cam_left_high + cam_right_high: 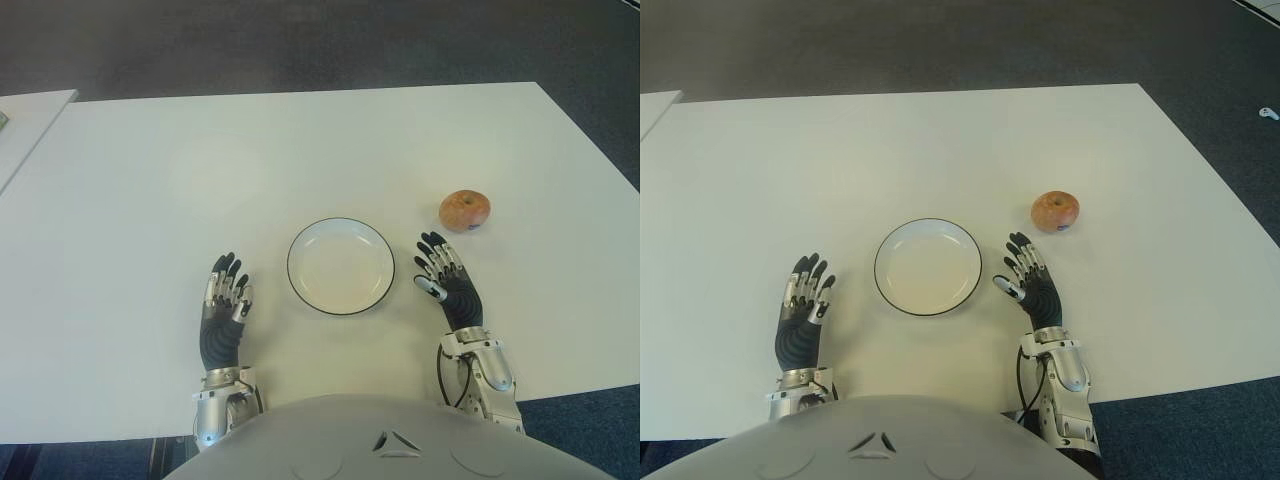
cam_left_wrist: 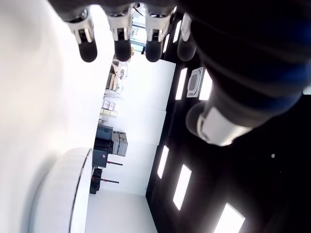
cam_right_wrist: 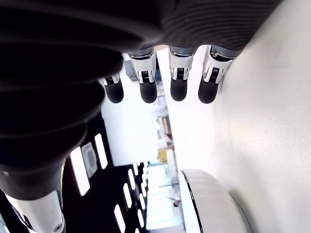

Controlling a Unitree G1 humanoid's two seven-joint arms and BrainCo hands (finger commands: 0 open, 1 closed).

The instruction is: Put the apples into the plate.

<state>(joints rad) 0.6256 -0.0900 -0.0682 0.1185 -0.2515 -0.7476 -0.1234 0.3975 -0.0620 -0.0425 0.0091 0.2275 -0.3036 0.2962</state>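
One reddish-yellow apple (image 1: pixel 465 210) sits on the white table (image 1: pixel 300 150), to the right of a white plate (image 1: pixel 341 266) with a dark rim. The plate holds nothing; its edge also shows in the wrist views (image 2: pixel 58 194) (image 3: pixel 214 204). My right hand (image 1: pixel 443 272) shows just right of the plate and a short way in front of the apple, fingers (image 3: pixel 148 90) straight and holding nothing. On the plate's left side is my left hand (image 1: pixel 226 290), fingers (image 2: pixel 121 46) extended, palm bare.
A second white table (image 1: pixel 25 120) stands off the far left corner. Dark carpet (image 1: pixel 300 40) lies beyond the table's far edge and off its right side. A small white object (image 1: pixel 1267 113) lies on the carpet at far right.
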